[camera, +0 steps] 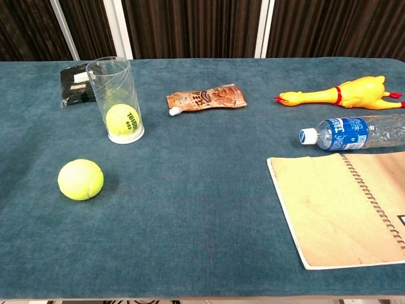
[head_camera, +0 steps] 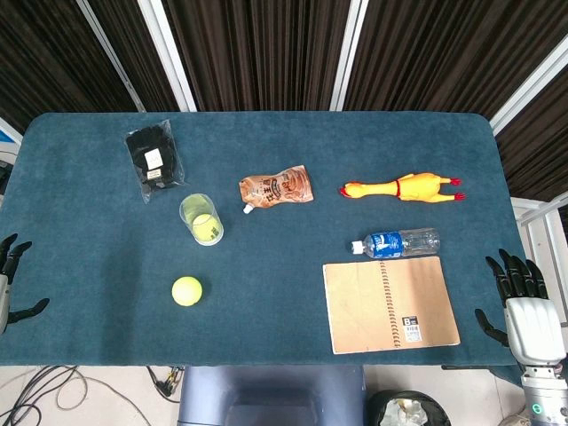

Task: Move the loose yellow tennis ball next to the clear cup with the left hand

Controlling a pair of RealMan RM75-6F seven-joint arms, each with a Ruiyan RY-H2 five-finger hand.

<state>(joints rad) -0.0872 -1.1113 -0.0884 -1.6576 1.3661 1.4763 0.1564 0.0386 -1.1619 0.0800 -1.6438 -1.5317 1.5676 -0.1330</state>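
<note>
The loose yellow tennis ball (head_camera: 186,290) (camera: 80,179) lies on the blue table near its front left. Behind it stands the clear cup (head_camera: 201,218) (camera: 115,99), upright, with a second tennis ball inside. A gap of bare cloth separates ball and cup. My left hand (head_camera: 11,280) shows only at the head view's left edge, over the table's left side, fingers spread and holding nothing. My right hand (head_camera: 524,306) hangs past the table's right front corner, fingers apart and empty. Neither hand appears in the chest view.
A black packet (head_camera: 153,162) (camera: 76,84) lies behind the cup. A brown pouch (head_camera: 276,187) (camera: 205,98) sits mid-table. On the right are a rubber chicken (head_camera: 404,187) (camera: 345,93), a water bottle (head_camera: 398,242) (camera: 354,132) and a spiral notebook (head_camera: 389,303) (camera: 345,206).
</note>
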